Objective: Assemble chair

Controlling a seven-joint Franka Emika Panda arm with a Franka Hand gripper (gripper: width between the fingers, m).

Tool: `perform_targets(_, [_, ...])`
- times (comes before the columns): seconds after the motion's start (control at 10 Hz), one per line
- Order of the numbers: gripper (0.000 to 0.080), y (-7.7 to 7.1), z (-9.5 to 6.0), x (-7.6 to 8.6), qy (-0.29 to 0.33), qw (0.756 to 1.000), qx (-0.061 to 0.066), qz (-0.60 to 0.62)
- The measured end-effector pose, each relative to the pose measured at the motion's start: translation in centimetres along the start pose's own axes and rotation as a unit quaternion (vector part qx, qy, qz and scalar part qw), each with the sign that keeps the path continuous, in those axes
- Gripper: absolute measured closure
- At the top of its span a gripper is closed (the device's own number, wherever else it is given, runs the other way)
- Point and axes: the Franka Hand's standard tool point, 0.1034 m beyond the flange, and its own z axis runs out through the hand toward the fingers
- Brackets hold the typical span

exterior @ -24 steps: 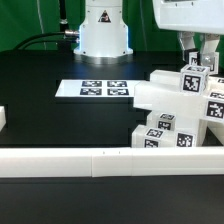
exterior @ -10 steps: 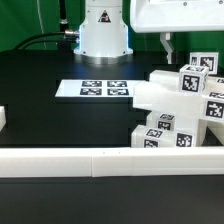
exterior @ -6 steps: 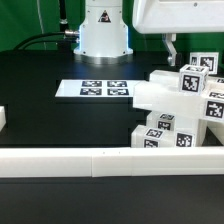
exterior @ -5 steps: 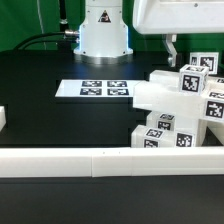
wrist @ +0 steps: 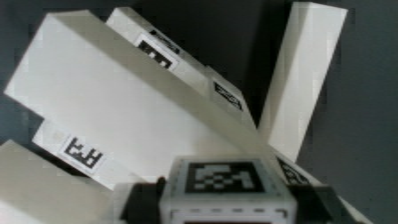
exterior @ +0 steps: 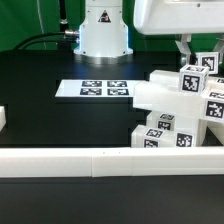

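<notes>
The exterior view shows a black, matte bench [exterior: 60, 125] with the chair [exterior: 180, 110] standing at the exterior view's right, close behind a long low white rail [exterior: 100, 160] that runs across the front. The chair is made of glossy white plastic blocks with sharp square edges, and several faces carry black-and-white square tags. Its right part is cut off by the picture edge, so the whole shape cannot be seen. A flat slab leans out toward the exterior view's left from the stack of tagged blocks.

The hand [exterior: 197, 57] hangs from the white arm just above the top tagged block of the chair. Its dark fingers [exterior: 183, 48] stand on both sides of this block, but the far finger is mostly hidden. The fingers are only partly apart, and I cannot tell whether they already press on the block.

The marker board [exterior: 98, 89], thin and flat with four tags, lies on the bench near the round white robot base [exterior: 104, 35]. A small white block [exterior: 3, 118] is cut off at the exterior view's left edge.

In the wrist view a tagged square post top [wrist: 222, 180] sits between the fingers, blurred. Beyond it, smooth white slabs [wrist: 125, 90] cross one another at an angle.
</notes>
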Motion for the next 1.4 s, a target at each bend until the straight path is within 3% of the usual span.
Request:
perform_targets(0.3, [0.0517, 0.23, 0.03, -0.06, 0.004, 0.999, 0.003, 0.034])
perform_targets(0.4, [0.0517, 0.18, 0.04, -0.06, 0.006, 0.994, 0.007, 0.107])
perform_targets(0.6, [0.0517, 0.01, 0.06, 0.02, 0.014, 0.969, 0.019, 0.246])
perform_targets(1.0, [0.0515, -0.21, 0.04, 0.17, 0.016, 0.930, 0.024, 0.366])
perform_targets(1.2, [0.0515, -0.26, 0.04, 0.20, 0.014, 0.901, 0.029, 0.433])
perform_targets(1.4, [0.0515, -0.33, 0.08, 0.21, 0.022, 0.829, 0.056, 0.556])
